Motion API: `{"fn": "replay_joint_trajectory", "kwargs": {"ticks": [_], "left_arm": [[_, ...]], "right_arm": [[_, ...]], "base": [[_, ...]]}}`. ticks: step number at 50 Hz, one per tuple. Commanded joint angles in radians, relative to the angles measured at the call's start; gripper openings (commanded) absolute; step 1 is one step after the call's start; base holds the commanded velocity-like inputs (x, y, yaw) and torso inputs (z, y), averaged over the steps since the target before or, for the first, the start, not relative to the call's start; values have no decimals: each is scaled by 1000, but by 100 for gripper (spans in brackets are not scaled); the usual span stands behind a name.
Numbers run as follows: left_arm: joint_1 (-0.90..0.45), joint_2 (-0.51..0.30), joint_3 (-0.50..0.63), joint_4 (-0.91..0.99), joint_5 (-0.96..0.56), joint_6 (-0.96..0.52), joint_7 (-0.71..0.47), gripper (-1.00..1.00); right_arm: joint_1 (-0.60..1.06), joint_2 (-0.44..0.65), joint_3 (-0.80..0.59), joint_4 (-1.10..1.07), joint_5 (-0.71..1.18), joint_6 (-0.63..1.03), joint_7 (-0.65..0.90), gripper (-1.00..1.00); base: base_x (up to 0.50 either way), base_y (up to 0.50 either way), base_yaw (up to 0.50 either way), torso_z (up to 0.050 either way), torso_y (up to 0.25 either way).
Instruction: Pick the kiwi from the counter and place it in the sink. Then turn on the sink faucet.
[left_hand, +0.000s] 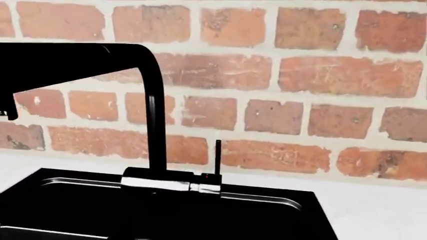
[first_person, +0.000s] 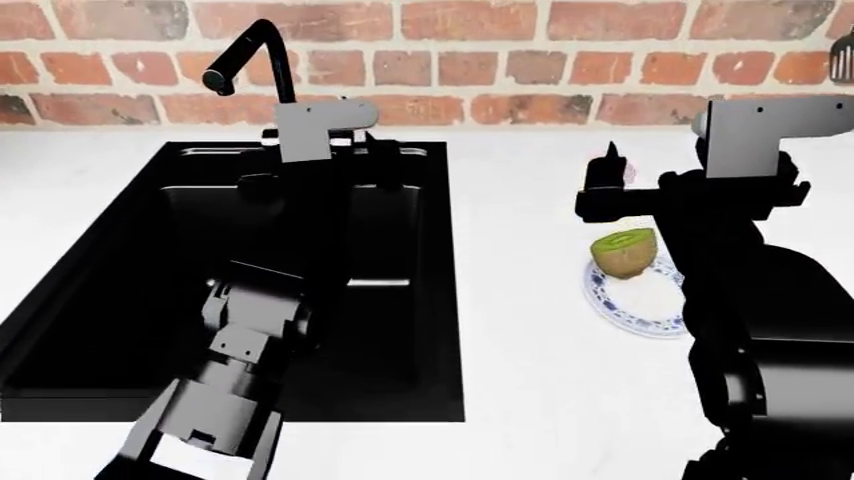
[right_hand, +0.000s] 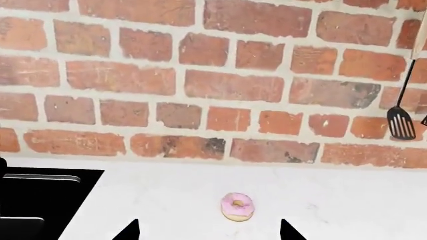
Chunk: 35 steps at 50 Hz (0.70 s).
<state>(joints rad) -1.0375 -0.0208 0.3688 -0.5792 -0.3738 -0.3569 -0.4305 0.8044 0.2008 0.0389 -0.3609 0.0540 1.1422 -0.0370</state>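
The kiwi (first_person: 626, 251) is seen resting on the inner edge of a small blue-patterned plate (first_person: 641, 305), cut face up and tilted, on the counter (first_person: 534, 300) to the right of the sink (first_person: 120, 290) and well apart from it. The right tool (right_hand: 209, 231) is held high in front of the kiwi, farther from the brick wall (right_hand: 213, 75); only its two dark fingertips (right_hand: 128, 231) are shown in the right wrist view, set wide apart with nothing between them. A pink-frosted donut (right_hand: 237, 206) lies on the counter well beyond those tips, toward the back edge. A black spatula (right_hand: 401, 120) is hung on the wall at the far right. The left tool is raised well in front of the sink faucet (left_hand: 150, 115); its fingers are hidden, so its state cannot be told. The faucet's thin lever (left_hand: 217, 157) stands upright beside the base.
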Motion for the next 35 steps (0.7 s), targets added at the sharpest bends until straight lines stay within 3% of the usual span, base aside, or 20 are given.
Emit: {"fn": "replay_joint_trajectory", "kwargs": {"ticks": [1,35], "left_arm": [[-18,-2,43,-87,-21,63,-14,100],[-37,-18,108,-116,-103,87,-41,100]], "right_arm": [[-4,4,0,-11,7,16,3,100],[-14,13,12,-35,31,23,5,100]], "base": [[340,12,0,0,10],[341,18,0,0,1]]}}
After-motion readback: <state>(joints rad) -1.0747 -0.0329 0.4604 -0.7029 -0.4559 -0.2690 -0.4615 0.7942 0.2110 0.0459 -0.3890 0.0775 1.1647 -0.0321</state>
